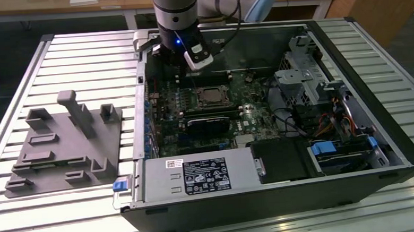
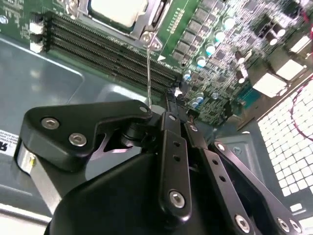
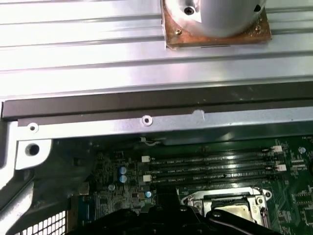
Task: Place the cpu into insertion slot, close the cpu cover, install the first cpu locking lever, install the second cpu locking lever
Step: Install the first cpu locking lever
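Open room above insertion slot [image 1: 209, 96], btwn case wall [image 1: 143, 116] & drive cage [image 1: 300, 78]; black card [image 1: 209, 124] just beside.

We're looking down from high up in the exterior view, taking in the open computer case [image 1: 268, 208] lying on the slatted counter [image 1: 83, 53], with the arm [image 1: 173, 11] at its far side. The second wrist view sits right down inside, peering past the arm's black linkage [image 2: 173, 161] across the motherboard [image 2: 215, 44], while the first wrist view faces over the board towards the case wall [image 3: 146, 105] and the counter beyond. Both wrist views share the memory slots [image 2: 98, 46] and the insertion slot [image 3: 230, 208].
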`<state>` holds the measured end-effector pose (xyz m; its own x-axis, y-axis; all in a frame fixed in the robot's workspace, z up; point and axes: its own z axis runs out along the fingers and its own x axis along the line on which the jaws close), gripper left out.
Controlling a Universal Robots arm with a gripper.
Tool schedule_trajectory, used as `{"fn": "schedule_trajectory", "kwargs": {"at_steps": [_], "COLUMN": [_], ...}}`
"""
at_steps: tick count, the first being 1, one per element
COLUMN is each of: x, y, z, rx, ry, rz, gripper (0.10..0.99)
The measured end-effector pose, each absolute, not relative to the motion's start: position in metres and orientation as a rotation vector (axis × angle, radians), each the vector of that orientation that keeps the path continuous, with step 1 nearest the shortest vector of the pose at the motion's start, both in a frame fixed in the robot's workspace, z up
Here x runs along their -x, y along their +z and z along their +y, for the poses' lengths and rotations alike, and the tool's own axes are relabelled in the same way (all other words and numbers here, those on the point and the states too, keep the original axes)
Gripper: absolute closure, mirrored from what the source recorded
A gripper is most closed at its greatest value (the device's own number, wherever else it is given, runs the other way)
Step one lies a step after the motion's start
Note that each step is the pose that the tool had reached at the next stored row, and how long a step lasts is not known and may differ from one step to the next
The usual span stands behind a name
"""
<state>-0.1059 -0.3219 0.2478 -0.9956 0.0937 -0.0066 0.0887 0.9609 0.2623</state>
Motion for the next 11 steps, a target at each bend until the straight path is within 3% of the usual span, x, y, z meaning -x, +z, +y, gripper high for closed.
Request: {"fn": "schedule_trajectory", "kwargs": {"at_steps": [11], "x": [0.087], "y": [0.248], "z": [-0.322], "rx": [-0.144], "ry": [0.406], "rz": [3.094], "gripper": [0.98]}}
